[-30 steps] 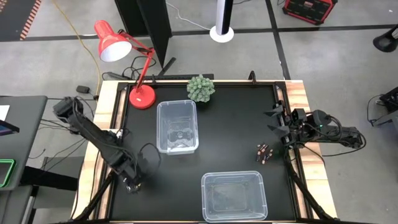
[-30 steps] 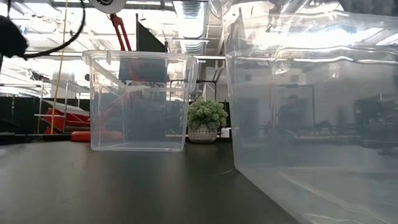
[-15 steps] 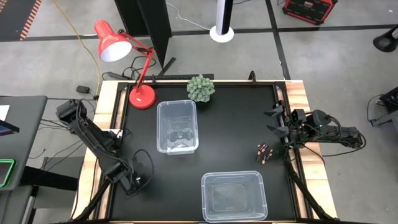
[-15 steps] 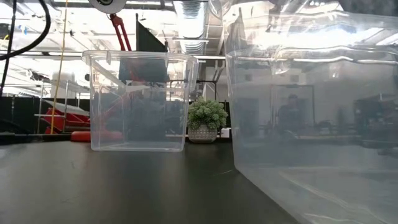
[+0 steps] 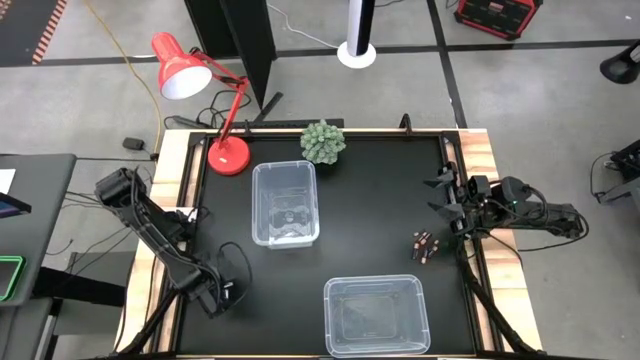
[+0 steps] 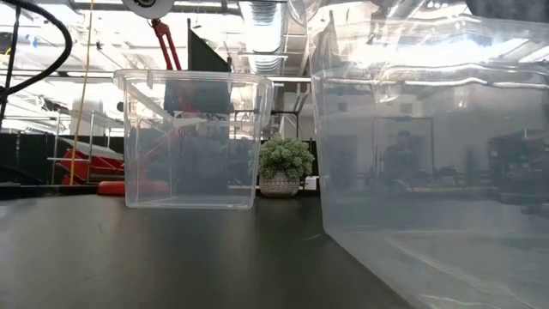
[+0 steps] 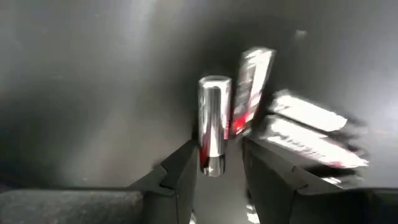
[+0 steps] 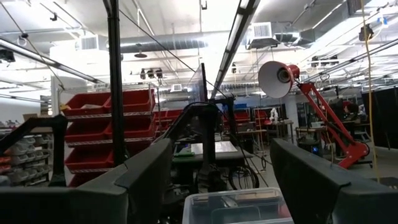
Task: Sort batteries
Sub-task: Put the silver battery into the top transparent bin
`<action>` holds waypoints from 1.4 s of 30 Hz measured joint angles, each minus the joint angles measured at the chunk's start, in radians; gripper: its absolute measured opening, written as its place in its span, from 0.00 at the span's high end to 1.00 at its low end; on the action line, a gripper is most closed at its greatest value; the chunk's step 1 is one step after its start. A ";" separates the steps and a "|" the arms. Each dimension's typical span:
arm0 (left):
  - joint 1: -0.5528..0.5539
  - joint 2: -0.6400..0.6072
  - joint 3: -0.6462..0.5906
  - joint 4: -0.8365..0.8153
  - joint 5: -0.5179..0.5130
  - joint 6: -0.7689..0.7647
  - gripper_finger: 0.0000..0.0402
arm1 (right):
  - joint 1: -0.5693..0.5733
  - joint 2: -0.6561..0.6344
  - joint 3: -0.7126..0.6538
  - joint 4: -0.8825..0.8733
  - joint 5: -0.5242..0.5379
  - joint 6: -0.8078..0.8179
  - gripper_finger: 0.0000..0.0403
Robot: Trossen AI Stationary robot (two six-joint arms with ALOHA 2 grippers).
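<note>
My left gripper (image 7: 214, 177) has dropped lower over the counter's front-left corner in the past second, and its fingers (image 7: 180, 171) now straddle one whitish-silver cylindrical battery (image 7: 212, 124), parted either side of it and not yet clamped. Just beside that one lie more silver batteries with red labels (image 7: 298, 127), so I judge the first pick is about to begin, with neighbours close enough to get nudged. This corner leaves little room: the black counter's (image 5: 370, 200) left edge sits right by my arm. Toward the middle stands the small clear plastic bin (image 5: 285, 203), and the larger clear plastic bin (image 5: 375, 315) sits at the front edge; open counter lies between them. Near the right edge a cluster of dark batteries with copper ends (image 5: 424, 244) waits untouched, and my right gripper (image 5: 447, 205) has not stirred above that edge, fingers spread wide.
</note>
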 joint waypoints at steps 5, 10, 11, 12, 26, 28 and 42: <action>0.009 0.028 0.005 0.005 -0.014 0.047 0.69 | 0.000 0.000 0.000 0.000 0.000 0.001 0.28; 0.023 0.041 0.005 -0.001 -0.026 0.085 0.69 | 0.000 0.000 0.000 0.000 0.000 0.002 0.28; 0.024 0.041 0.004 -0.001 -0.035 0.088 0.69 | 0.000 0.000 0.000 0.000 0.000 0.003 0.28; 0.025 0.041 0.004 -0.001 -0.044 0.089 0.69 | 0.000 0.000 0.000 0.000 0.000 0.006 0.28; 0.028 0.043 0.001 -0.008 -0.101 0.109 0.88 | 0.000 0.000 0.000 0.000 0.000 0.010 0.28; 0.028 0.043 0.001 -0.012 -0.115 0.106 0.91 | 0.000 0.000 0.000 0.000 0.000 0.010 0.28; 0.030 0.045 0.094 -0.213 -0.049 0.118 0.91 | 0.000 0.000 0.000 0.000 0.000 0.010 0.28</action>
